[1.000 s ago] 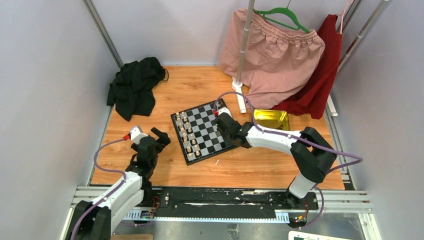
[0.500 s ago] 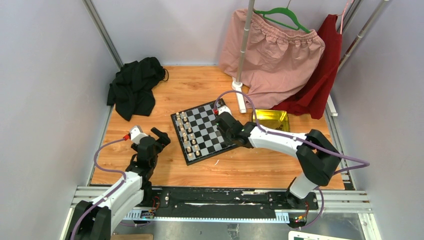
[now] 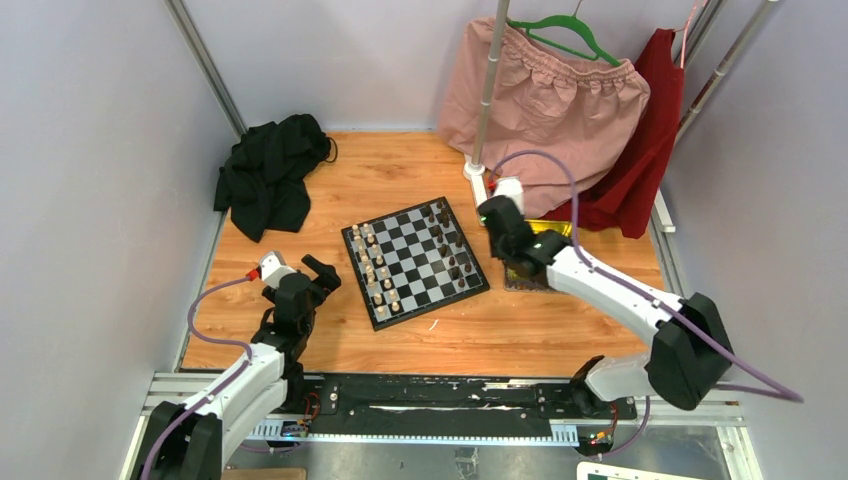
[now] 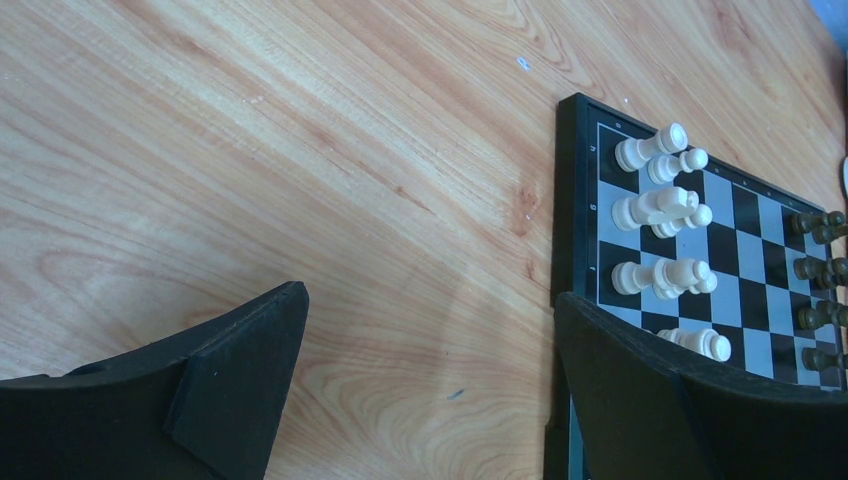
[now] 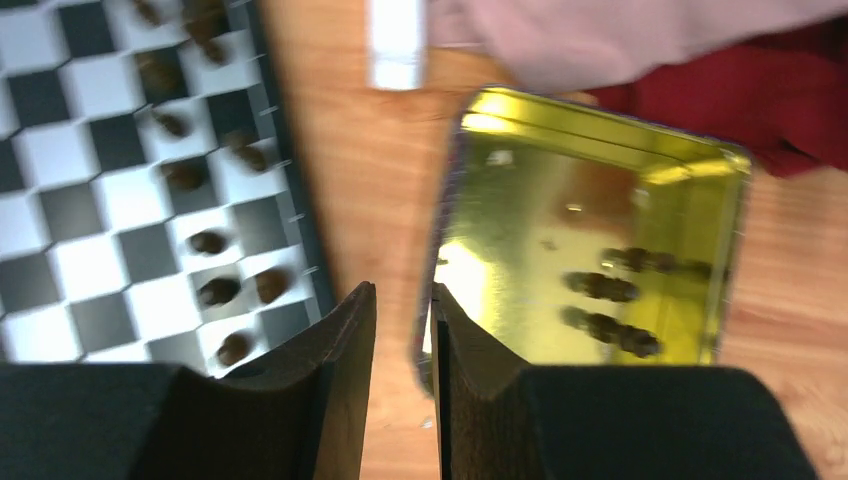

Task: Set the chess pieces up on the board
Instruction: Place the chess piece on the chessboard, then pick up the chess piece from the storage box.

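— Black-and-white chessboard (image 3: 420,262), where?
— Mid-frame on wooden table (image 3: 560,325). Cream chessmen (image 3: 375,270) along left edge, dark chessmen (image 3: 452,255) along right; more lying in yellow tin (image 5: 520,200).
— Pincers?
— Left gripper (image 4: 430,295) spread wide, empty. Right gripper (image 5: 402,290) narrow, gripping nothing, above tin's left rim.

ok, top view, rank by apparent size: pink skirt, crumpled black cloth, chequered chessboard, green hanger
Pink fabric skirt
Crumpled black cloth, black-and-white chequered chessboard: look alike, unranked
Green plastic hanger
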`<state>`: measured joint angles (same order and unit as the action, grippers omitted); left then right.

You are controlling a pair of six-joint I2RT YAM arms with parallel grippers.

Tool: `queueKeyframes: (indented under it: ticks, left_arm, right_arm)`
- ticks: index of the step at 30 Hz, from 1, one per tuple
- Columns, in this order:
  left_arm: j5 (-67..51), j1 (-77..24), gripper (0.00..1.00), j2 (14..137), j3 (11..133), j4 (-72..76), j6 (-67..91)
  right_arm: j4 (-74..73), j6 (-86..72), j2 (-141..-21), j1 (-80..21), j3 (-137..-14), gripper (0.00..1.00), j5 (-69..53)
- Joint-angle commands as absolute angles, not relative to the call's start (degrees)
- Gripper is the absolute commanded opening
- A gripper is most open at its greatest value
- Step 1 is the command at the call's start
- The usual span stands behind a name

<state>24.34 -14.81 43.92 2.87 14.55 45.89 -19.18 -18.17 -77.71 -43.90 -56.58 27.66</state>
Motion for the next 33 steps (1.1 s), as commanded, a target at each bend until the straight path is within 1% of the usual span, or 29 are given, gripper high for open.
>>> queueKeyframes:
  ticks: [1, 6, 11, 21, 33]
  left_arm:
    - [24.26, -14.59, 1.00, 43.26, 2.99, 16.00, 46.23]
    - [24.12, -14.59, 1.00, 43.42, 2.99, 16.09, 46.34]
    - [24.15, -14.59, 1.00, 43.80, 3.07, 16.09, 46.40]
    - [24.04, -14.59, 1.00, 44.45, 3.15, 16.61, 46.32]
    - [24.10, -14.59, 1.00, 44.90, 3.33, 16.70, 46.23]
  right_arm:
    - [-22.54, -22.98, -73.62, -34.45, -52.81, 0.31, 32.69]
    - [-22.38, -26.20, -72.15, -25.02, -49.38, 0.30, 32.47]
    - [-21.27, -26.85, -74.09, -20.43, -48.16, 0.30, 30.60]
    - [-18.89, -26.84, -78.12, -15.78, -47.03, 0.30, 27.31]
    - [-16.52, -26.20, -82.04, -14.51, -47.27, 0.29, 24.78]
